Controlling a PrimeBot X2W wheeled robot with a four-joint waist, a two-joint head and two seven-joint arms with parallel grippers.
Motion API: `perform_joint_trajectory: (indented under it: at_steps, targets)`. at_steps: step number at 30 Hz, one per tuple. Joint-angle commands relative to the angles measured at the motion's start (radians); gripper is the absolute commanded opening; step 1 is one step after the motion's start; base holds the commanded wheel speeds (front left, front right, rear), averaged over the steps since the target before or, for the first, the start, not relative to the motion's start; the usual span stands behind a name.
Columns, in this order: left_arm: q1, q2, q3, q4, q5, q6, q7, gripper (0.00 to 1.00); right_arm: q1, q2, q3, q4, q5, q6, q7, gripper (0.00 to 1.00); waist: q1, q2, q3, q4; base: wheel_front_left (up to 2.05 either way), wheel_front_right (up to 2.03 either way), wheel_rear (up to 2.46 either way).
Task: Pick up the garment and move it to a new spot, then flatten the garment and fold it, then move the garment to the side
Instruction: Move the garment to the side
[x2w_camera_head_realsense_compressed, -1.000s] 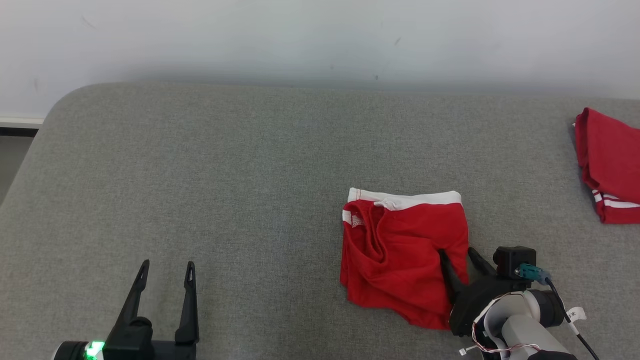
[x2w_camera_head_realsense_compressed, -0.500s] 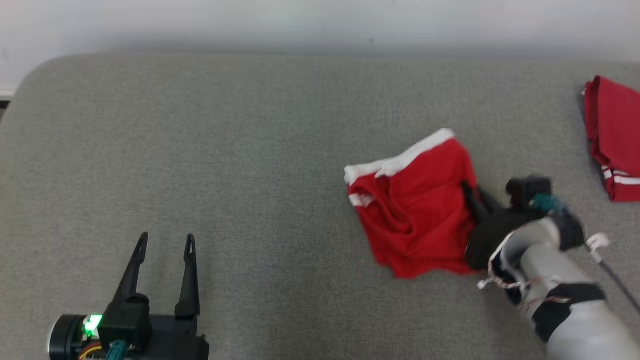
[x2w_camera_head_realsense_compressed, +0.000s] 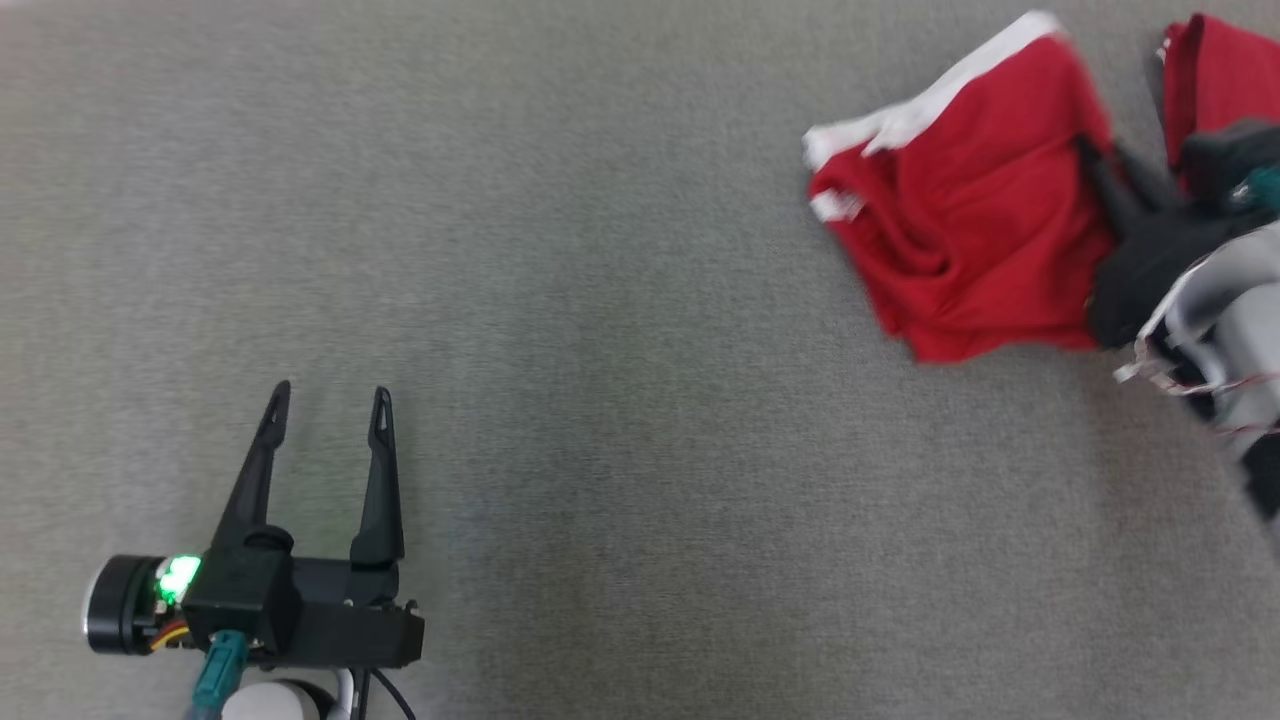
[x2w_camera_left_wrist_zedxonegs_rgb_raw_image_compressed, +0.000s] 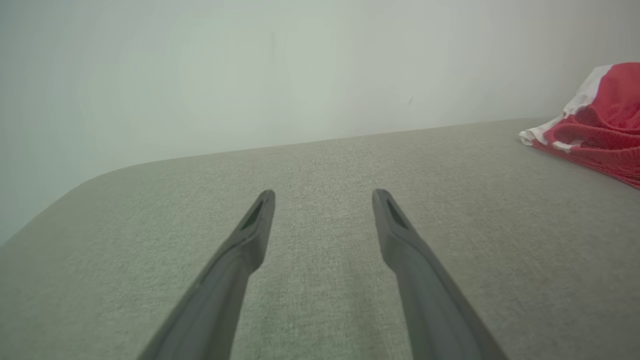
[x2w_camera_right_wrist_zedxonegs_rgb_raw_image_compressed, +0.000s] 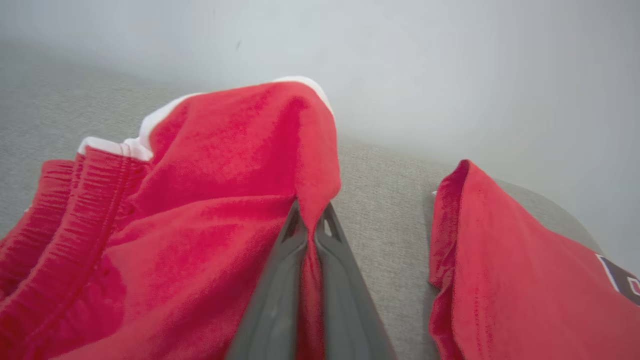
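Meeting a pale wall (x2w_camera_left_wrist_zedxonegs_rgb_raw_image_compressed: 250, 75), grey surface (x2w_camera_head_realsense_compressed: 600, 300) bears rumpled red white-banded garment (x2w_camera_head_realsense_compressed: 960, 220); right pincer (x2w_camera_right_wrist_zedxonegs_rgb_raw_image_compressed: 311, 215) clamps it, left pincer (x2w_camera_head_realsense_compressed: 331, 390) apart.

Soft, even, fairly bright light casts only faint shadows. In the head view, motion blur smears the red garment (x2w_camera_head_realsense_compressed: 960, 220) and the right gripper (x2w_camera_head_realsense_compressed: 1105, 155) at the upper right; the left gripper (x2w_camera_head_realsense_compressed: 331, 390), lower left, is sharp. Both wrist views look slightly hazy.
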Motion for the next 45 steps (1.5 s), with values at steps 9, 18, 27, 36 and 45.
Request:
perform_joint_trajectory:
  at_steps: [9, 18, 27, 36, 45]
  targets:
    - [-0.054, 0.031, -0.002, -0.066, 0.025, -0.001, -0.003, 1.00, -0.125, -0.190, 0.043, -0.049, 0.063, -0.003, 0.052, 0.00, -0.0002, -0.0002, 0.155, -0.114, 0.00, 0.00, 0.00]
    - [-0.091, 0.070, 0.000, -0.113, 0.038, 0.002, -0.003, 1.00, -0.205, -0.349, 0.064, -0.006, 0.078, -0.003, 0.079, 0.00, -0.0002, -0.0002, 0.241, -0.135, 0.00, 0.00, 0.00]
    - [-0.122, 0.091, -0.019, -0.147, 0.048, 0.010, -0.002, 1.00, -0.301, -0.438, 0.095, 0.042, 0.036, -0.003, 0.074, 0.00, -0.0002, -0.0002, 0.309, -0.122, 0.00, 0.00, 0.00]
    - [-0.126, 0.110, -0.020, -0.173, 0.045, 0.036, -0.002, 1.00, -0.341, -0.431, 0.117, 0.117, 0.014, -0.003, 0.065, 0.31, -0.0002, -0.0002, 0.305, -0.111, 0.00, 0.00, 0.00]
    - [-0.079, 0.106, -0.021, -0.167, 0.026, 0.055, -0.002, 1.00, -0.378, -0.395, 0.113, 0.172, -0.018, -0.003, 0.026, 1.00, -0.0002, -0.0002, 0.206, -0.112, 0.00, 0.00, 0.00]
